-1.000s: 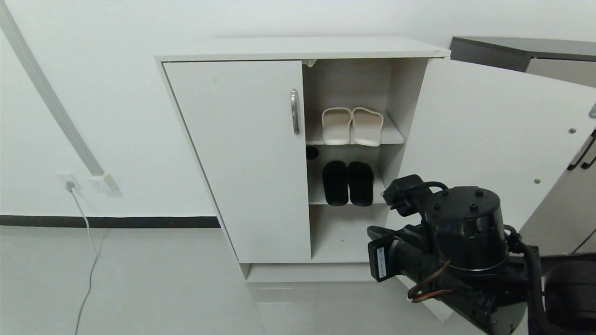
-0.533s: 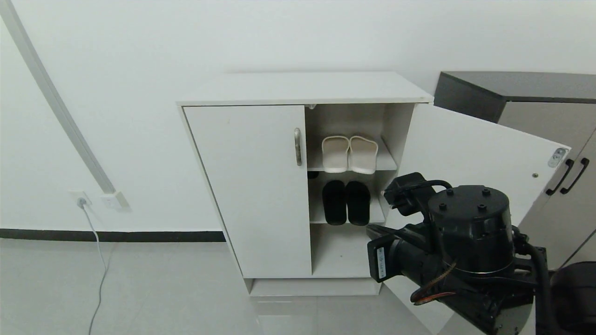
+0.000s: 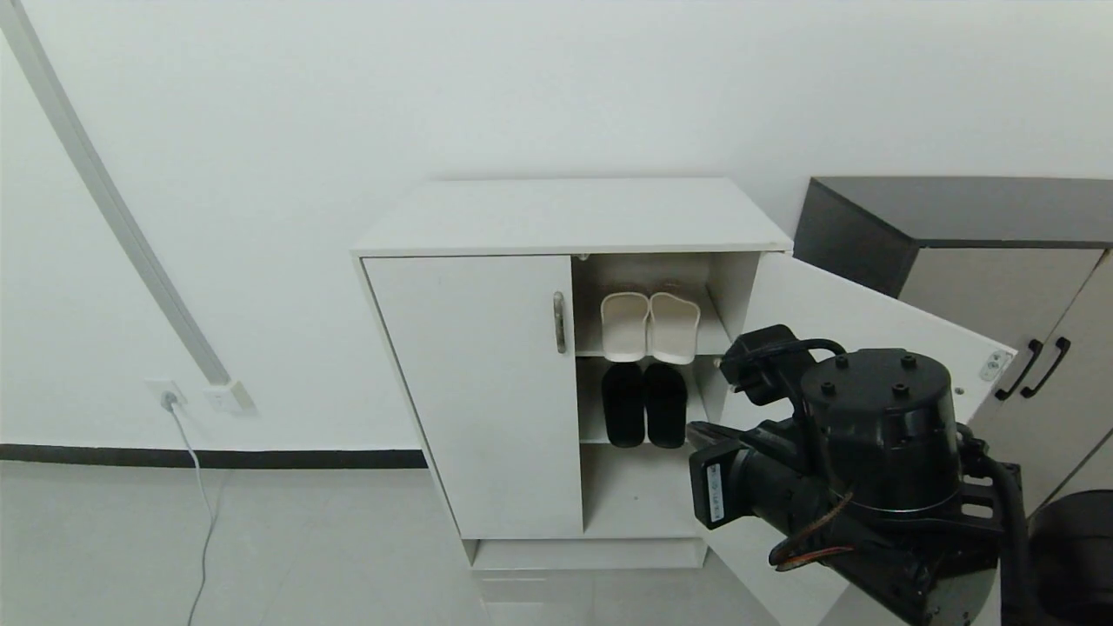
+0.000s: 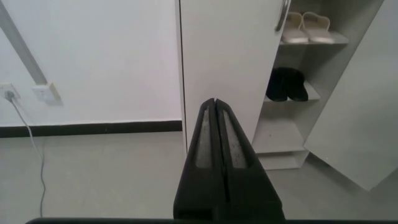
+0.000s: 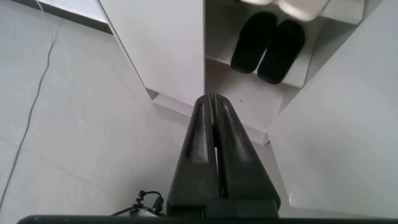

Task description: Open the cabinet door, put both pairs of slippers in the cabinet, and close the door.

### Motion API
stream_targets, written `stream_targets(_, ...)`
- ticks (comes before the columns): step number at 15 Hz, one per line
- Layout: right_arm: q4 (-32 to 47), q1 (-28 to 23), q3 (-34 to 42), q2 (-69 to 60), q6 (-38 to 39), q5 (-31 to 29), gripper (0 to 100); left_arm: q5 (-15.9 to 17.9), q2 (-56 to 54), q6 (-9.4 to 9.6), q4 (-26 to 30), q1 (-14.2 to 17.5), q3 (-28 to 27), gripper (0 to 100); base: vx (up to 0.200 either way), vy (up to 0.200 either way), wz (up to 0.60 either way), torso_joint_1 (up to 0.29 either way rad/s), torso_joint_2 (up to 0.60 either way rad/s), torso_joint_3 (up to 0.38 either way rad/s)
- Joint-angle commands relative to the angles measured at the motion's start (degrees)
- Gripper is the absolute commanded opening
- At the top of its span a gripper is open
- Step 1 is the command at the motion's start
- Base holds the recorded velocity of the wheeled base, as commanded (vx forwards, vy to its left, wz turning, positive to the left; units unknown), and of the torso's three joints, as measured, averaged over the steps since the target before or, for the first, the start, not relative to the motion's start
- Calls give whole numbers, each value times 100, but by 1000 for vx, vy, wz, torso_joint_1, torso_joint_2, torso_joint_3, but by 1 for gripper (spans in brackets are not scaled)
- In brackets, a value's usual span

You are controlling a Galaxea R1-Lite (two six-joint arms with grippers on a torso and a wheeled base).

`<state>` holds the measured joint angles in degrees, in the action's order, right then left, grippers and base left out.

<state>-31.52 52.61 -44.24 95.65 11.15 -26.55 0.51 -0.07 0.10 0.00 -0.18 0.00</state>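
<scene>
The white cabinet point(image 3: 565, 217) stands against the wall with its left door point(image 3: 487, 391) shut and its right door point(image 3: 869, 330) swung open. A white pair of slippers point(image 3: 649, 326) lies on the upper shelf. Below it, a black pair of slippers point(image 3: 644, 404) lies on the middle shelf. My right arm point(image 3: 869, 452) hangs in front of the open door, and its gripper point(image 5: 214, 102) is shut and empty, short of the cabinet's lower opening. My left gripper point(image 4: 214, 104) is shut and empty, well back from the shut door point(image 4: 227, 56); both pairs, white point(image 4: 309, 26) and black point(image 4: 287, 85), lie beyond it.
A grey cabinet point(image 3: 956, 252) with black handles stands right of the open door. A wall socket with a grey cable point(image 3: 196, 487) sits at the left, low on the wall. Bare floor tiles point(image 3: 261, 556) stretch before the cabinet.
The whole head picture has shifted: the cabinet now looks smaller and lower, so the camera has moved back. The right door stays open, and both pairs of slippers lie unmoved on their shelves.
</scene>
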Motion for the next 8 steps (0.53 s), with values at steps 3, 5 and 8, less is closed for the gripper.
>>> stream_targets(3, -20, -32, 3, -11, 1, -8, 0, 2, 7, -1, 0, 1, 0, 0, 0, 0, 0, 193, -509, -315)
stream_targets(5, -38, -41, 3, -11, -8, 1, 0, 2, 7, -1, 0, 1, 0, 0, 0, 0, 0, 205, -517, -305)
stream_targets(8, -38, -120, 3, 24, -8, 18, 0, 2, 7, -1, 0, 1, 0, 0, 0, 0, 0, 227, -541, -315)
